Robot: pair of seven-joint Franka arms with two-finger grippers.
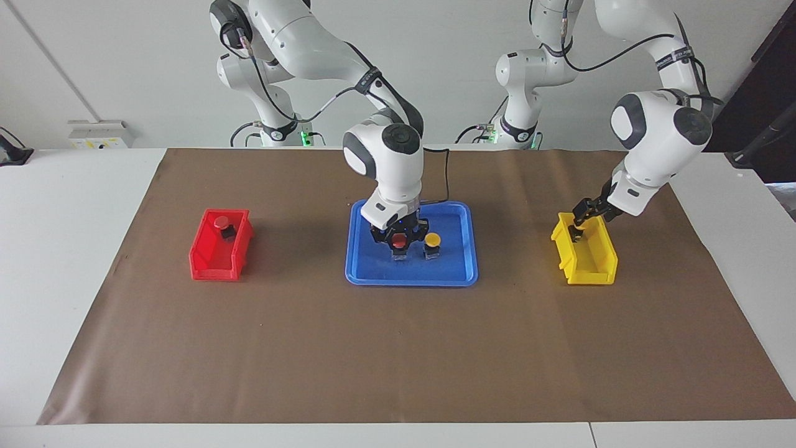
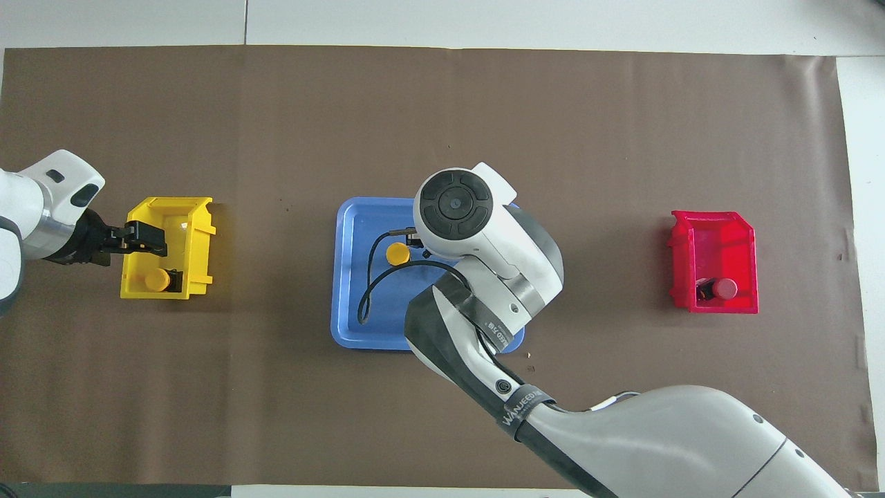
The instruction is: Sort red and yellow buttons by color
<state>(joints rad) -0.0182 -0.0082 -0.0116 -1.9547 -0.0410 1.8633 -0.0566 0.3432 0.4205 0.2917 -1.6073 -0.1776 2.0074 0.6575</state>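
A red button and a yellow button stand side by side in the blue tray. My right gripper is down around the red button. In the overhead view the right arm hides that button; the yellow button shows in the tray. A second red button lies in the red bin, also in the overhead view. A second yellow button lies in the yellow bin. My left gripper hangs empty over the yellow bin, apart from that button.
The red bin stands toward the right arm's end and the yellow bin toward the left arm's end, the blue tray between them. All stand on a brown mat. A black cable loops over the tray.
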